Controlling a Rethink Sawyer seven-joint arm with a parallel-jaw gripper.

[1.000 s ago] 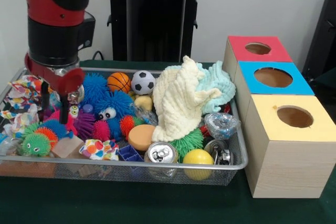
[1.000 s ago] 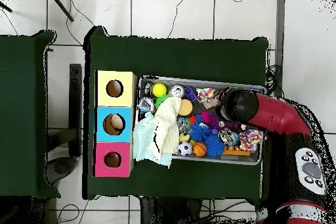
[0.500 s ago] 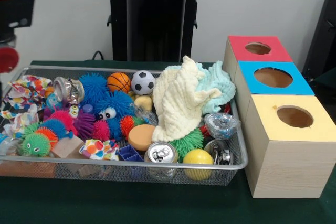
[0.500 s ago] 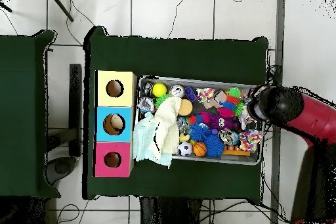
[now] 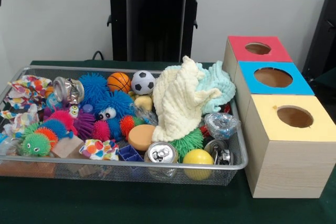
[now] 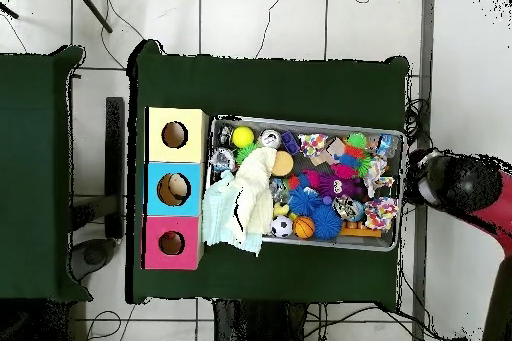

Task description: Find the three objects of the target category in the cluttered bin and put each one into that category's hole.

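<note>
The wire mesh bin (image 5: 131,165) is packed with clutter: a silver can (image 5: 161,153) upright at the front, another can (image 5: 67,88) lying at the back left, a crushed can (image 5: 220,150), spiky rubber balls (image 5: 113,106), a soccer ball (image 5: 143,82), a basketball (image 5: 119,82) and a yellow ball (image 5: 198,157). A cream cloth (image 5: 181,100) is heaped over the right part. Beside the bin stand the red box (image 5: 239,45), blue box (image 5: 302,85) and yellow box (image 5: 315,129), each with a round hole on top. My arm (image 6: 462,183) hangs outside the bin's (image 6: 300,122) right end in the overhead view, hiding the gripper beneath it.
Patterned cloths (image 5: 26,90) lie at the bin's left end, with a wooden block (image 5: 67,146) and a tan disc (image 5: 142,136) near the front. A second green table (image 6: 40,172) stands at the overhead view's left. Cables trail on the tiled floor.
The arm has lifted out of the bin's left end in the front view and left that picture. From overhead it has drawn back past the bin's right end. The bin's contents stay put.
</note>
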